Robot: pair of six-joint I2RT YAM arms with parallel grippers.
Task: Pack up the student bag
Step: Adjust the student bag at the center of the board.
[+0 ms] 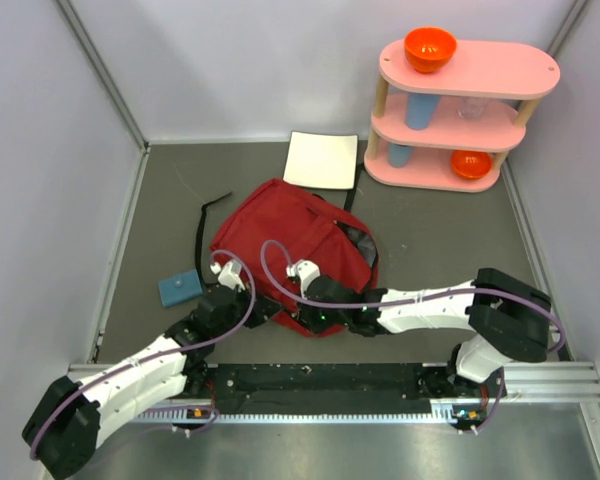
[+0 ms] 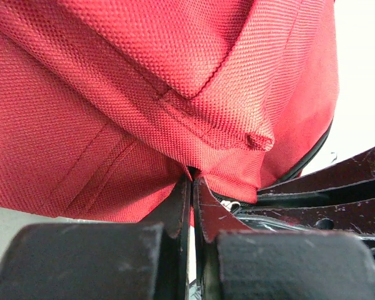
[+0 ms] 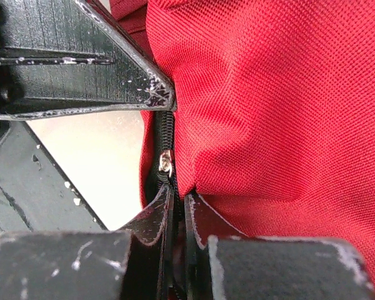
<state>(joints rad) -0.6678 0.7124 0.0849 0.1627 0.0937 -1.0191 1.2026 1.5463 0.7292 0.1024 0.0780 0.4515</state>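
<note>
The student bag [image 1: 292,240] lay mid-table on the grey mat [image 1: 440,240], its near edge at both claws. The left gripper [image 2: 191,182] was closed tight on a fold of red fabric at the hem. The right gripper [image 3: 178,199] was pinched just under a metal zipper pull [image 3: 165,164], seemingly on the zipper tape. A white sheet [image 1: 321,159] lay just beyond the bag's far edge and a blue block [image 1: 180,288] near its left. Bare mat ran right toward the pink shelf [image 1: 460,110].
</note>
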